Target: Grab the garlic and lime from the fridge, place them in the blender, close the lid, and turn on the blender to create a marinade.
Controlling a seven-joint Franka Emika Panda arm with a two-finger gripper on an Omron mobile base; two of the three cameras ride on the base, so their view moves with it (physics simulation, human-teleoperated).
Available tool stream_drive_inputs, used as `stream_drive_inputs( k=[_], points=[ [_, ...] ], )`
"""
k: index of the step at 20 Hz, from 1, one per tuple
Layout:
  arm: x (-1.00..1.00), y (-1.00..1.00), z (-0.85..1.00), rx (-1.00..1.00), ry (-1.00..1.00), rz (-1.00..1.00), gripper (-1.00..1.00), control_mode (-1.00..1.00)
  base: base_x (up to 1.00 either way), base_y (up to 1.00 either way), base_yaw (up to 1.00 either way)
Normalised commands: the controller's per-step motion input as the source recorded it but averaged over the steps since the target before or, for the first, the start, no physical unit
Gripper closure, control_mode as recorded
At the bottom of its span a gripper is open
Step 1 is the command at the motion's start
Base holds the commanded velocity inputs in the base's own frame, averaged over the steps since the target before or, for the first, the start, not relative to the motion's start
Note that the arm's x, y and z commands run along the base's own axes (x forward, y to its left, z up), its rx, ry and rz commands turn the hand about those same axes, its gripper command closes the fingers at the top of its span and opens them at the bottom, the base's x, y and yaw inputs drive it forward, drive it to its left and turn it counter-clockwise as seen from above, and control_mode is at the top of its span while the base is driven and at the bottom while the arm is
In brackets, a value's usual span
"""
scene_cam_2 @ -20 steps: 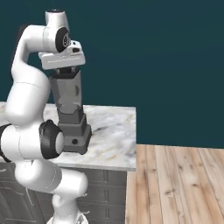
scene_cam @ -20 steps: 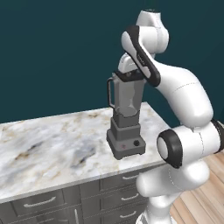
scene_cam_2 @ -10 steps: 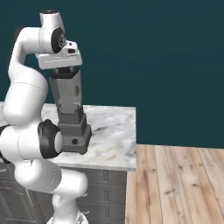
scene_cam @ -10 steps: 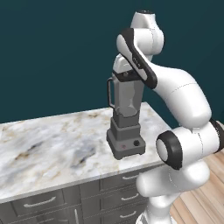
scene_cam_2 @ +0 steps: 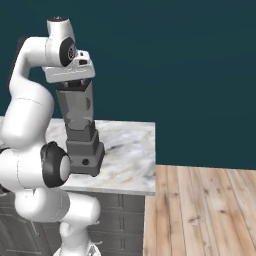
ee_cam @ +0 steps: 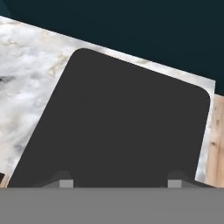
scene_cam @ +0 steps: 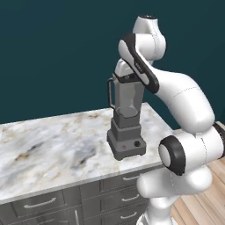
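From the left base camera, the blender (scene_cam: 126, 127) stands on the marble counter (scene_cam: 48, 149) near its right end, its dark base with a knob and a small red button facing front and the jar handle turned to the left. The white arm (scene_cam: 184, 110) arches over it from the right, and the hand sits directly above the jar's rim; the fingers are hidden behind the arm's forearm here, so their spread cannot be told from this side. From the right base camera, the gripper (scene_cam_2: 75, 84) hangs just over the top of the jar, with the lid (scene_cam_2: 74, 85) showing as a thin dark slab at the rim right beneath the white hand. Whether the fingers touch it cannot be made out at this angle. Grey drawers (scene_cam_2: 125, 225) run below the counter, and a wood floor (scene_cam_2: 200, 210) lies to the right. From the hand camera, the lid (ee_cam: 118, 127) spreads out as a black rounded square straight ahead of the 2 fingertips (ee_cam: 65, 181), which stand wide apart near its closest edge with nothing gripped between them. Marble shows past the lid's left and far sides.
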Motion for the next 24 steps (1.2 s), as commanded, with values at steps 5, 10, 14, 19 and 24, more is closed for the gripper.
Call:
stream_drive_inputs(
  k=[5, 10, 14, 19, 24],
  points=[
    [0.00, 0.03, -0.04, 0.03, 0.00, 0.00, 1.00, -1.00, 0.00, 0.00, 0.00],
    [0.00, 0.01, 0.00, 0.00, 0.01, 0.00, 1.00, -1.00, 0.00, 0.00, 0.00],
    [0.03, 0.04, -0.09, 0.00, 0.12, 0.00, 1.00, -1.00, 0.00, 0.00, 0.00],
    [0.04, 0.01, 0.00, 0.00, 0.07, 0.00, 1.00, -1.00, 0.00, 0.00, 0.00],
    [0.00, 0.00, 0.00, 0.00, 0.00, 0.00, 1.00, -1.00, 0.00, 0.00, 0.00]
  ],
)
